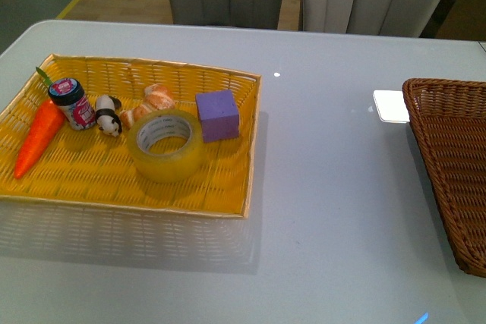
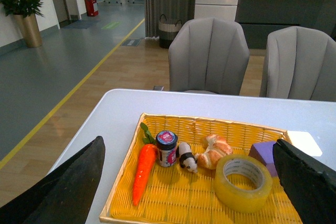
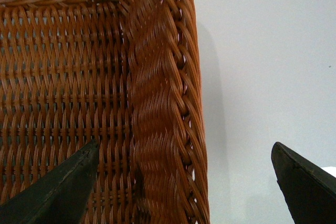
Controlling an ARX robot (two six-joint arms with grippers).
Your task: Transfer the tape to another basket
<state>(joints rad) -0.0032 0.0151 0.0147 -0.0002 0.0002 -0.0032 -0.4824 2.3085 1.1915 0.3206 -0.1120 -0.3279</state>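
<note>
Two claws, both spread wide and empty. The left gripper [image 2: 187,141] faces the tape [image 1: 165,144], which lies flat, core upward, in the right half of the yellow basket [image 1: 253,142]. The right gripper [image 3: 184,144] hangs over the rim of the brown basket [image 1: 416,123], on the right of the table [image 1: 326,187]. A purple block [image 1: 218,114] sits just beside the tape's far-right edge and a croissant [image 1: 156,99] near its far-left. The tape's near side is bare weave, probably the easier approach. Bare table separates the two rims, so the carrying path looks open.
</note>
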